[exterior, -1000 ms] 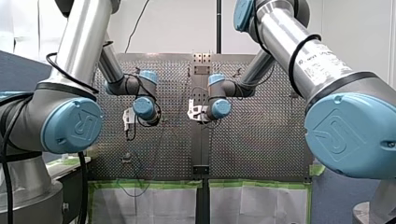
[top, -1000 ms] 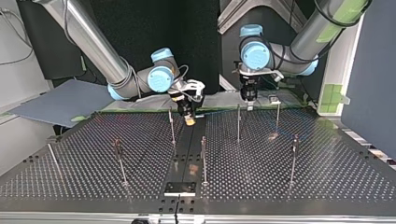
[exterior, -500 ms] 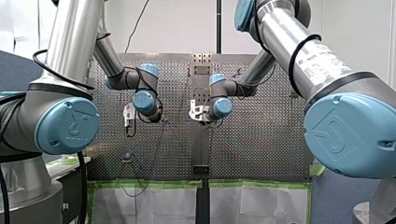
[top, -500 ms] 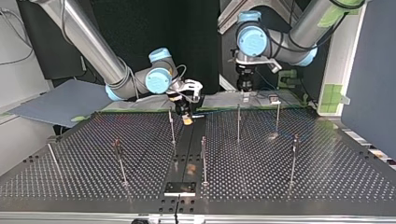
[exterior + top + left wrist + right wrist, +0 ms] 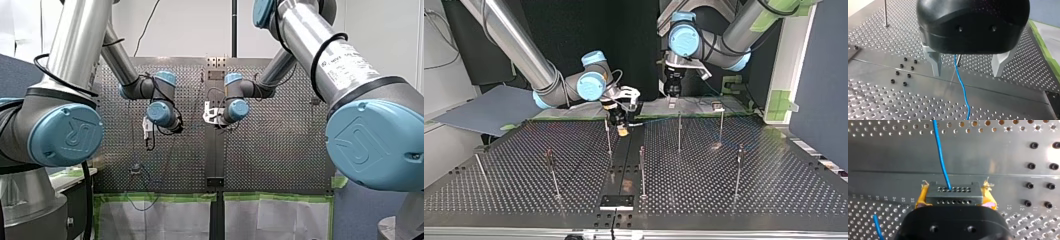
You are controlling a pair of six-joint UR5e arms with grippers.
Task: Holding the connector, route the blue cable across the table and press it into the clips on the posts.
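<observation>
My right hand (image 5: 955, 195) grips the connector (image 5: 953, 191) between its yellow pads (image 5: 920, 198), above the table's (image 5: 734, 195) plain middle strip, near the edge where the arms stand in the top view. The blue cable (image 5: 941, 160) leaves the connector's holed face and runs on over the table. My left hand (image 5: 966, 65) has its metal fingers (image 5: 934, 61) spread wide, and the cable hangs between them, touching neither. Thin posts (image 5: 679, 131) stand upright across the table

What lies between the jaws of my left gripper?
The blue cable runs between the open jaws of the left gripper, touching neither; left wrist view.
</observation>
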